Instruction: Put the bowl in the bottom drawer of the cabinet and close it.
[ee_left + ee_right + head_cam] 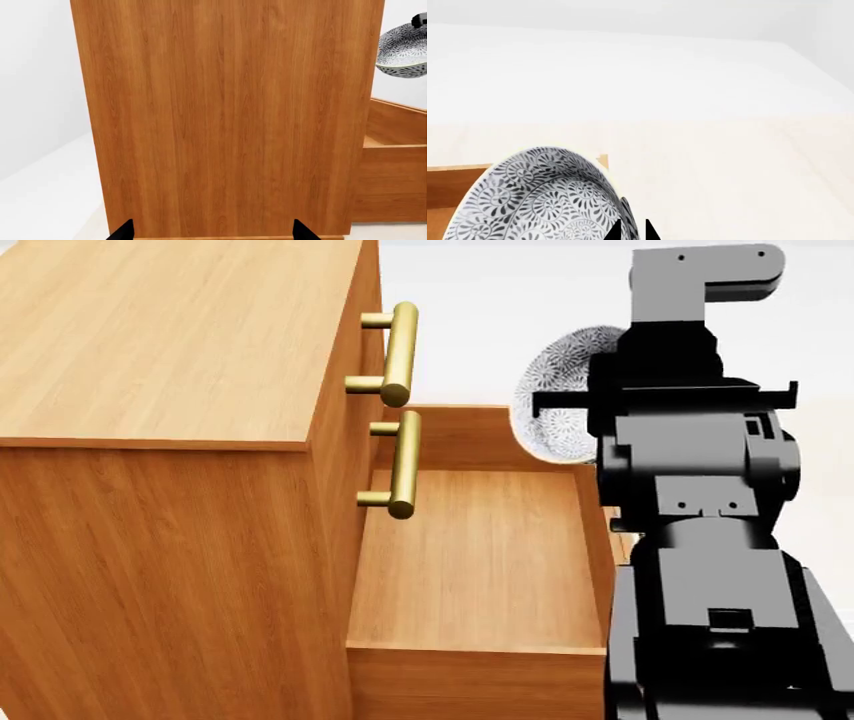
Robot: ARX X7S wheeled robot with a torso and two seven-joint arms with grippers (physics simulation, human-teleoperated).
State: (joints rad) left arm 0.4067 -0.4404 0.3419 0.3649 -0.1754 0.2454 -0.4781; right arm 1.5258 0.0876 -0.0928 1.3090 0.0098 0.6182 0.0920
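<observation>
Orange-brown cabinet (227, 115) fills the spread, empty left claw's (212, 232) view; right claw (632, 233) pinches the bowl (540, 200).

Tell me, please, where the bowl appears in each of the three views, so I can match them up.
Head view: the bowl is right of centre, beyond the open bottom drawer, partly hidden by the right arm.
Left wrist view: at the upper right edge, past the cabinet.
Right wrist view: at the bottom left, in the right hand.
Shared landmark: the bottom drawer.

Smooth wood-grain cabinet (174, 540), polished brass handles (399, 353), glazed patterned ceramic bowl (540, 200), matt black jaws
</observation>
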